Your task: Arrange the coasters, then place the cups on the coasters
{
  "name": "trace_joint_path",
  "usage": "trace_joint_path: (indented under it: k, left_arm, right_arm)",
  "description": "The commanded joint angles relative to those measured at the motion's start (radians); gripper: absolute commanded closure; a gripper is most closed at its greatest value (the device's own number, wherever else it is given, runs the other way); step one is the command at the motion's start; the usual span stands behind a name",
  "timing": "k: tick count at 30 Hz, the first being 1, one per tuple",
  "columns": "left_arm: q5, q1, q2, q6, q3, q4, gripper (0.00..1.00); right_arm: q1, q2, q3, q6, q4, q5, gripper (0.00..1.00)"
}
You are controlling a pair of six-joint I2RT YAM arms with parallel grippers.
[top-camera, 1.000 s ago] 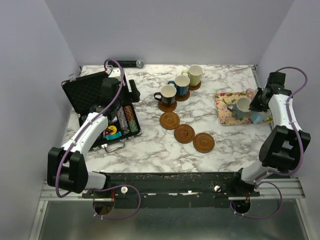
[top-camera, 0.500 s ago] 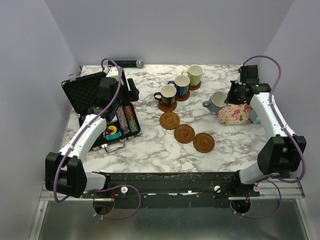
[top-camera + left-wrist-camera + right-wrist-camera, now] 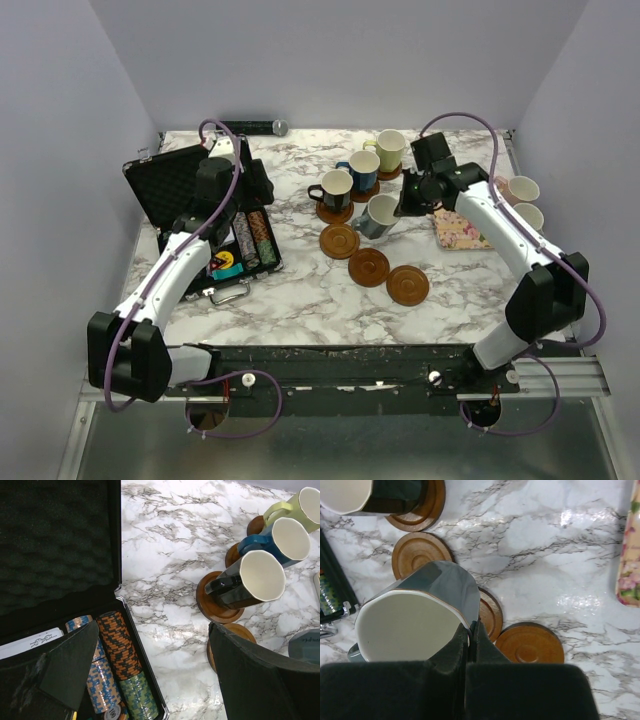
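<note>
From above, your right gripper (image 3: 403, 206) had its jaws pinched on the rim of the grey mug (image 3: 380, 216), holding it just beside the black mug (image 3: 335, 189) and near the first of three empty coasters (image 3: 339, 240) that ran diagonally toward you. The black mug, the dark blue mug (image 3: 362, 170) and the yellow-green mug (image 3: 389, 150) each sat on a coaster in a row. The pink mug (image 3: 518, 189) and the light blue mug (image 3: 527, 216) stood at the table's right edge, by the floral tray (image 3: 456, 229). Your left gripper (image 3: 263, 186) hung over the open case (image 3: 175, 180) with its jaws spread wide and nothing between them. In your left wrist view, the fingers (image 3: 70, 666) stood far apart, framing the poker chips (image 3: 118, 646) and bare marble, with the three seated mugs to the upper right. In your right wrist view, the jaws were pressed together on the grey mug's wall, one inside and one outside. The mug was tilted, its cream inside facing the camera, and it overlapped the middle empty coaster. You could not tell whether it touched anything below.
</note>
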Motion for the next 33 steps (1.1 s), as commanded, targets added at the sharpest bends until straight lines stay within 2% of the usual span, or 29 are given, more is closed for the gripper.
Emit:
trace_joint_path:
  k: [1,17,33]
  left_arm:
    - [-0.033,0.006,-0.052,0.024,-0.024,-0.031,0.01]
    - [-0.038,0.006,-0.082,-0.054,-0.087,0.017,0.01]
    - [-0.029,0.006,-0.096,-0.051,-0.113,0.012,0.01]
  right_arm:
    - [0.066,0.036,0.078,0.086,0.026,0.014,0.99]
    - [0.175,0.289,0.283,0.099,0.000,0.020,0.99]
    - [0.212,0.312,0.250,0.123,-0.011,0.072,0.99]
